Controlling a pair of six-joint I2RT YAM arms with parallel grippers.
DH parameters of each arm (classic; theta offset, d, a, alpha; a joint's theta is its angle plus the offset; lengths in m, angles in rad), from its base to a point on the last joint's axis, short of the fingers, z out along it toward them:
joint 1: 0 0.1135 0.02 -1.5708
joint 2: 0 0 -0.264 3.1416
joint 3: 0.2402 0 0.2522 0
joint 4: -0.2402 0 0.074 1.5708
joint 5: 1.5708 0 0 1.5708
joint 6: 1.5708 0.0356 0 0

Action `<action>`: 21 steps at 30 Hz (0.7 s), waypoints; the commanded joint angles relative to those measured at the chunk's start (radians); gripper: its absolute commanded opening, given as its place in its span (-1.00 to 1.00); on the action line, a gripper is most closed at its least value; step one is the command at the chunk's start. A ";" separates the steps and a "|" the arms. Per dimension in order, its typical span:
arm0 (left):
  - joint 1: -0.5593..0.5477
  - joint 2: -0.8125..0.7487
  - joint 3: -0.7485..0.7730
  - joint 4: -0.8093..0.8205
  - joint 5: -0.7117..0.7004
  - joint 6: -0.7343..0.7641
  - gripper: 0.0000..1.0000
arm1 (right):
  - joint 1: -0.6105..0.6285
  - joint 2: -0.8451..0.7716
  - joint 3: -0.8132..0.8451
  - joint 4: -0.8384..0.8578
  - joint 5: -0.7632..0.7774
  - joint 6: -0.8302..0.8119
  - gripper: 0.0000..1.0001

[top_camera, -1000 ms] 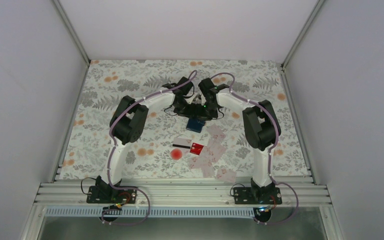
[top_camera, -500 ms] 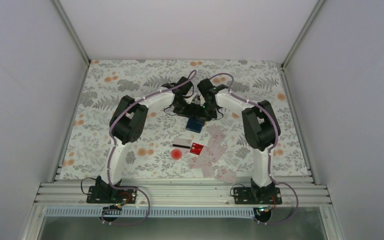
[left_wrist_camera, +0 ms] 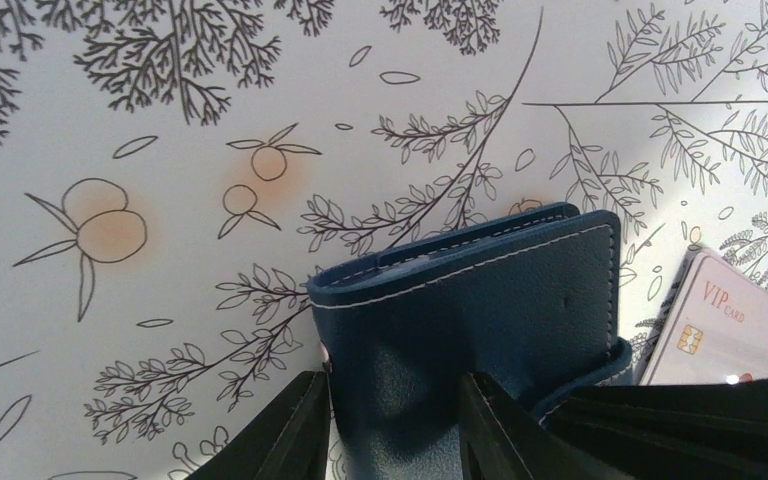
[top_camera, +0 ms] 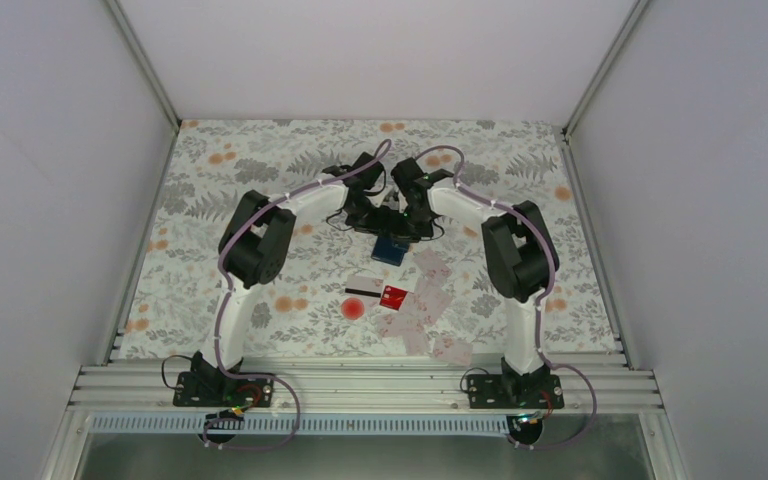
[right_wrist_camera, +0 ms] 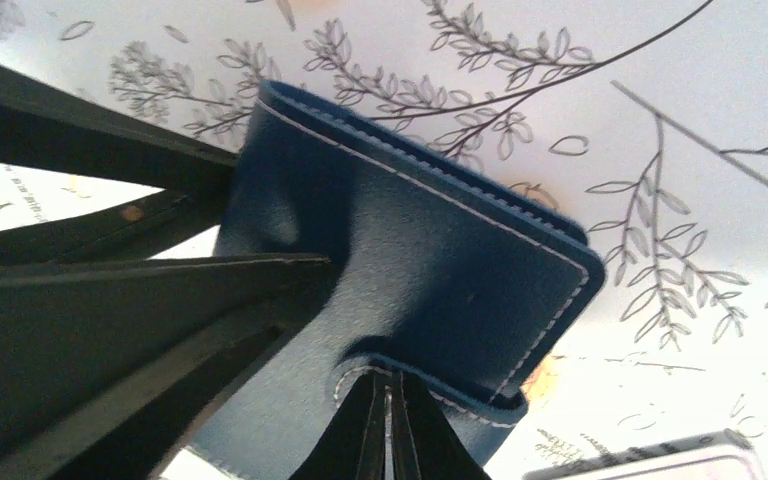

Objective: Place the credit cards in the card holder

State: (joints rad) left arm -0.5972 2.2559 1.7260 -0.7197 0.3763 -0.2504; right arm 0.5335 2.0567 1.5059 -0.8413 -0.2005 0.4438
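The navy card holder (top_camera: 392, 248) lies closed at mid-table, under both wrists. My left gripper (left_wrist_camera: 390, 425) is shut on the card holder (left_wrist_camera: 480, 300), one finger at its left edge and the other pressed into the cover. My right gripper (right_wrist_camera: 385, 400) is shut, its tips pinching the rim of the holder's card pocket. Several credit cards lie loose nearer the bases: a white one with a black stripe (top_camera: 365, 287), a red one (top_camera: 394, 295) and pale ones (top_camera: 430, 265). A pale VIP card (left_wrist_camera: 720, 330) lies just right of the holder.
The floral table cover (top_camera: 240, 170) is walled by grey panels on three sides. More pale cards (top_camera: 450, 350) reach close to the right arm's base. A red dot (top_camera: 353, 308) marks the cloth beside the striped card.
My right gripper has closed fully at the pocket's rim and its arm has edged slightly left. The left gripper and the holder have stayed in place.
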 commanded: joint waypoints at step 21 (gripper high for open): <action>0.039 -0.104 0.021 -0.066 -0.068 -0.003 -0.10 | 0.069 -0.127 0.076 -0.002 0.163 0.010 -0.45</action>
State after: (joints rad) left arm -0.5777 2.2581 1.7546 -0.7681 0.3714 -0.2481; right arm 0.5842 2.0407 1.5162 -0.8501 -0.0841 0.4751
